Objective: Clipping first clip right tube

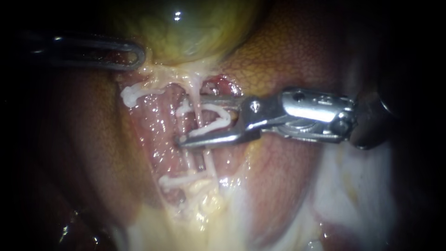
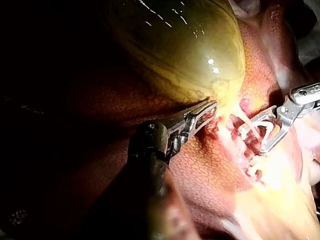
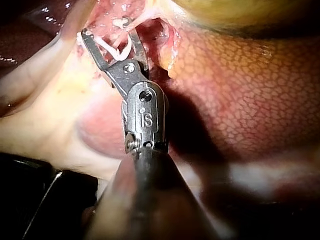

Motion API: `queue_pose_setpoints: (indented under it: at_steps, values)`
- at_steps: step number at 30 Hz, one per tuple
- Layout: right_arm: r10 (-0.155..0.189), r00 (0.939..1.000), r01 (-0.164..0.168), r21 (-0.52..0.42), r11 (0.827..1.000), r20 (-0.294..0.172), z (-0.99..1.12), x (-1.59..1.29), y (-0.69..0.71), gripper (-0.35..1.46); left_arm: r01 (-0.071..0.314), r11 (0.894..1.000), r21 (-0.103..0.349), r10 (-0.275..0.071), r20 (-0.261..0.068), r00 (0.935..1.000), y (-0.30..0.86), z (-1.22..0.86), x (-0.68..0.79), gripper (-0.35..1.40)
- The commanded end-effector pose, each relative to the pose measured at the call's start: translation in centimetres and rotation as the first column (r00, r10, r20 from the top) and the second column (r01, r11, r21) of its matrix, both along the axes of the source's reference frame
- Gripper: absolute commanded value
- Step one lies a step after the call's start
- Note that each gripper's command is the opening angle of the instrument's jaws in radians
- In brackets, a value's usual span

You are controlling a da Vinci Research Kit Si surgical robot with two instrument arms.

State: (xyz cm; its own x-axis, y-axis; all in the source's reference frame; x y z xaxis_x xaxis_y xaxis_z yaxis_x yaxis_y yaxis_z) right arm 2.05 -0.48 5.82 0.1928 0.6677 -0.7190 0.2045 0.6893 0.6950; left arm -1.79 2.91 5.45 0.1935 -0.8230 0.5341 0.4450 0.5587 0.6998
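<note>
right instrument [image 1: 194,120]: comes in from the right; its jaws stand spread wide, carrying an open white clip [image 1: 222,116] seated along both of them, not yet squeezed.
right tube [image 1: 199,117]: thin pale strand running down from the gallbladder [image 1: 186,32] over the liver [image 1: 288,60]; it crosses between the clip's legs, well inside the mouth.
left tube [image 1: 187,159]: just beside the right one, seen clearly below the lower jaw; the jaw tips look to reach as far as it.
left instrument [image 1: 135,57]: jaws pressed together on the gallbladder at its neck, holding it up and aside.
risk, two tubes: closing here could take both strands in one clip, because the tips sit so deep.
risk, half bite: both jaw tips are in view and the clip's ends clear the tube's far side; if they shift back before the squeeze, it may not lock.
risk, tearing: any sideways pull with the upper jaw under the strands could strip or rip them.
risk, slack: if the neck grip slips, the tube would sag and shift inside the clip.
</note>
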Motion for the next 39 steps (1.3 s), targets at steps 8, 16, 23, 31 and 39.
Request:
queue_pose_setpoints:
  at_steps: [8,16,23,31,39]
  values:
    - [-0.067,0.9975,0.068,0.059,0.996,-0.022,0.07,0.02,-0.24,0.44,0.0,1.0,0.0,0.0,0.0,1.0,0.0,0.0,0.01,-0.35]
    - [-0.096,0.9929,0.104,0.133,0.986,-0.07,0.07,0.02,-0.25,0.42,0.0,1.0,0.001,0.0,0.0,1.0,0.0,0.0,0.01,-0.35]
    - [-0.104,0.9795,0.147,0.258,0.955,-0.172,0.07,0.01,-0.25,0.41,0.0,1.0,0.001,0.0,0.001,1.0,0.0,0.0,0.01,-0.35]
    - [-0.125,0.9653,0.194,0.312,0.93,-0.229,0.06,-0.02,-0.26,0.36,0.0,1.0,0.0,0.0,0.0,1.0,0.0,0.0,0.01,-0.35]
    - [-0.128,0.9631,0.201,0.318,0.926,-0.237,0.05,-0.02,-0.27,0.2,0.0,1.0,0.0,0.0,0.001,1.0,0.0,0.0,0.01,-0.35]
